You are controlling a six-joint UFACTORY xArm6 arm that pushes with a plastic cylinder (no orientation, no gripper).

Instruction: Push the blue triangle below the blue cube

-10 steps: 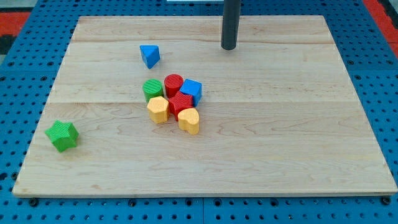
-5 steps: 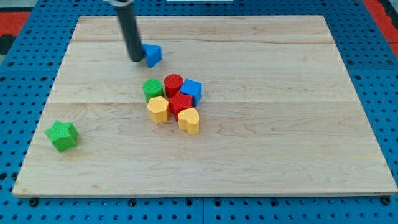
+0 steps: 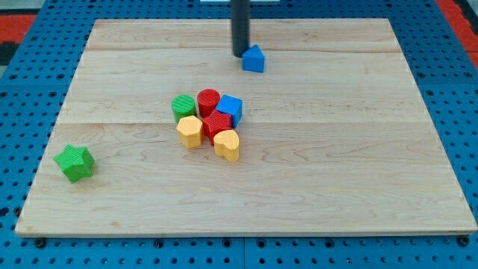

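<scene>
Our tip rests on the board near the view's top, touching or just beside the upper-left corner of the blue triangle; we carry no pincer, only the bare rod, so there is nothing to open or close. The triangle lies well apart from the cluster, above and slightly to the right of the blue cube; the cube sits at the cluster's right edge, touching the red cylinder and the red block.

The goal spot, below the cube, is close to the yellow heart; a straight push down the board would, we judge, drive the triangle into the cube and scatter the group. We would need to route it round the cluster's right side, then in from the right; pushing off-centre from this corner contact could spin the triangle or let it slip past the rod.

The triangle's apex points toward the view's top, its base toward the bottom; it looks about as wide as tall, so we cannot name a clear long axis.

The yellow hexagon, green cylinder and green star lie clear of the likely path.
</scene>
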